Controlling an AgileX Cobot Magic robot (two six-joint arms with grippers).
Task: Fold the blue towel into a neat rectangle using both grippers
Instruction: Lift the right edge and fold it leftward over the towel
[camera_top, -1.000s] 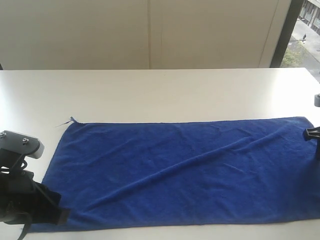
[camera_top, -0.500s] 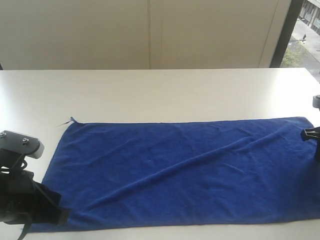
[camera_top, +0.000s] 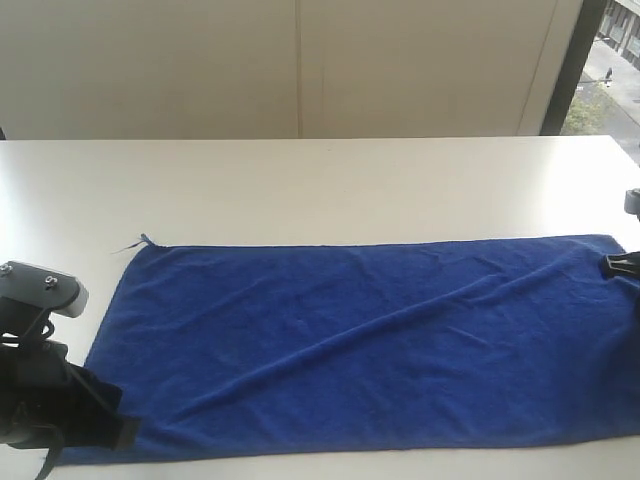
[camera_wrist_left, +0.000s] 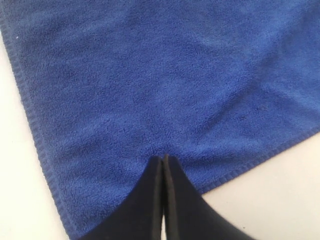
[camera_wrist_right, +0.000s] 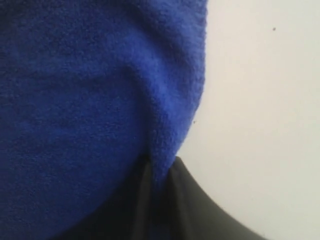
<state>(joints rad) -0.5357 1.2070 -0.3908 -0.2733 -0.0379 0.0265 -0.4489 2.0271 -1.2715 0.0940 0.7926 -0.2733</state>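
Left gripper (camera_wrist_left: 162, 162) pinched shut above the towel's (camera_top: 370, 330) corner, right gripper (camera_wrist_right: 157, 175) clamped over its opposite end. Once both hold it, lift together, evenly, keeping the cloth taut, I'd say.

The blue towel (camera_top: 370, 340) lies flat along the table's (camera_top: 300, 190) near edge, creased diagonally. The left gripper (camera_wrist_left: 162, 159) sits closed above one corner. The right gripper (camera_wrist_right: 159, 170) pinches the opposite hem.

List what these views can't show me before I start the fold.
Right gripper: exterior view, mostly cut off by the right frame edge.
Blue towel, near right corner: exterior view, past the same edge.
Left gripper tips: exterior view, hidden behind its own arm.
Right gripper's fingertips: right wrist view, buried under a blurred fold of towel.
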